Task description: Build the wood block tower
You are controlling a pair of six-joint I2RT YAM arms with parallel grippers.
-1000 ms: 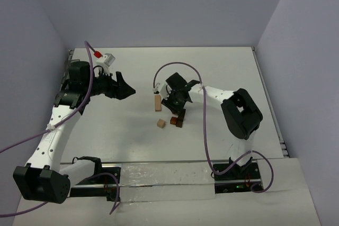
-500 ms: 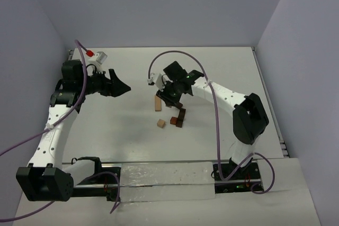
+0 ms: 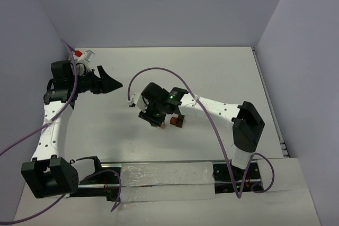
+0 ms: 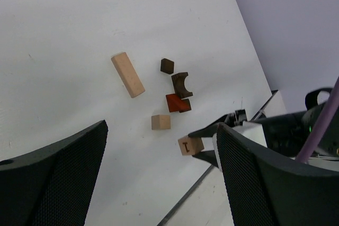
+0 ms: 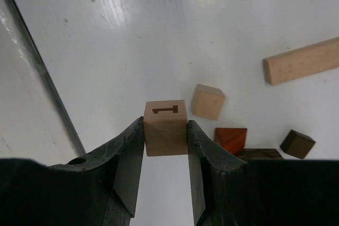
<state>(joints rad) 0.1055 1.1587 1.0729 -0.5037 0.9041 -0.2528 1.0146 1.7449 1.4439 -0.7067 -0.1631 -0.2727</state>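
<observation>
Pinches one tan cube in the right pincer above six loose blocks on the tabletop, left pincer spread wide.

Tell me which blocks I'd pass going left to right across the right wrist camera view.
First the marked tan cube gripped in the right pincer → plain tan cube → red-orange block → small dark brown cube.

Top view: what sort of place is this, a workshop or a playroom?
Likely a robot lab test cell: a left arm and a right arm bolted to a white table, plain walls around it, and small wooden blocks as props.
</observation>
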